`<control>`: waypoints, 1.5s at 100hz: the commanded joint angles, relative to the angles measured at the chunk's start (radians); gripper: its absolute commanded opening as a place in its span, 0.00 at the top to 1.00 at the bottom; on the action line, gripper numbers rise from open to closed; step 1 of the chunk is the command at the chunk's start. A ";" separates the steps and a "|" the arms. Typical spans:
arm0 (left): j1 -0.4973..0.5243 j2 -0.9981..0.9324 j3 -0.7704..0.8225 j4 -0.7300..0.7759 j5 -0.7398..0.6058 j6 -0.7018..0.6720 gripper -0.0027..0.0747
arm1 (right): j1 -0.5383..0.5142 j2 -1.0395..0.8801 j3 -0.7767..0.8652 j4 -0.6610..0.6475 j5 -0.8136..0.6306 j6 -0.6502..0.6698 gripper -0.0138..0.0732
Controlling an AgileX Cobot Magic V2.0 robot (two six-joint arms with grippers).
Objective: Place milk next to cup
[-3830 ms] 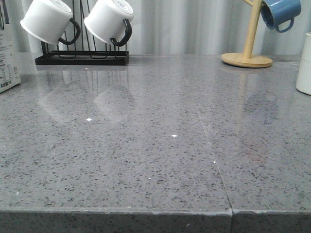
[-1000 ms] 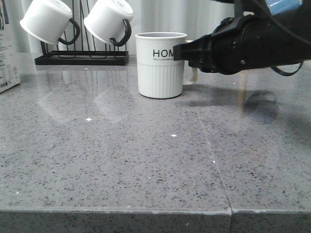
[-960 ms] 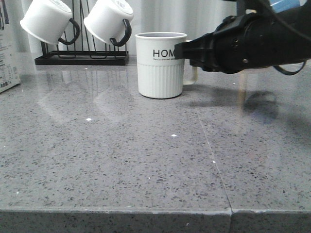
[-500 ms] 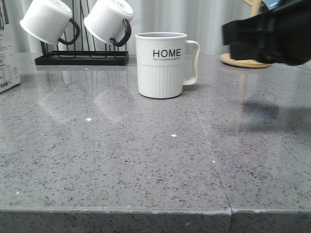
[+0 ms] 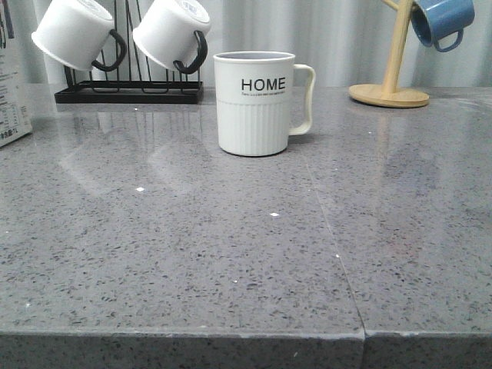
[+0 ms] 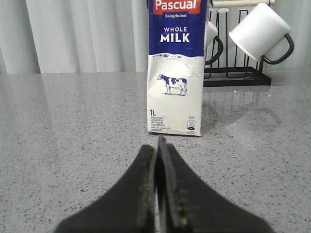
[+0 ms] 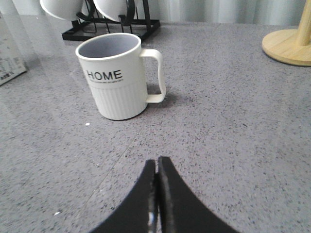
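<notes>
White-blue milk (image 6: pixel 175 68) upright | cup (image 5: pixel 254 103) apart | left hand (image 6: pixel 157 145), right hand (image 7: pixel 156 167) pressed together

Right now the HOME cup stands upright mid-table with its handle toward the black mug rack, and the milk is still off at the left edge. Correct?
Not quite. The front view shows the cup with its handle turned toward the wooden mug tree, away from the black rack. The milk is indeed at the left edge.

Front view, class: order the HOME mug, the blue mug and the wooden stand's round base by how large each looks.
1. HOME mug, clearly largest, though also nearest the camera.
2. Wooden stand's base and blue mug: similar in apparent size, and the blue mug is cropped by the frame edge, so unranked.
</notes>
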 commanded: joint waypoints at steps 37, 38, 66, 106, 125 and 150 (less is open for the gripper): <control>0.003 -0.017 -0.020 -0.005 -0.093 -0.003 0.99 | 0.002 -0.262 -0.021 -0.011 0.134 0.002 0.92; 0.003 -0.015 -0.026 -0.002 -0.090 -0.003 0.99 | 0.002 -0.262 -0.021 -0.011 0.134 0.002 0.92; 0.003 0.225 -0.320 -0.003 0.098 -0.003 0.99 | 0.002 -0.262 -0.021 -0.011 0.133 0.002 0.92; 0.003 0.708 -0.552 -0.022 0.019 -0.003 0.36 | 0.002 -0.262 -0.021 -0.011 0.133 0.002 0.92; 0.003 0.853 -0.586 -0.066 -0.160 -0.003 0.08 | 0.002 -0.262 -0.021 -0.011 0.133 0.002 0.92; -0.066 0.994 -0.665 -0.073 -0.169 -0.003 0.09 | 0.002 -0.262 -0.021 -0.011 0.133 0.002 0.92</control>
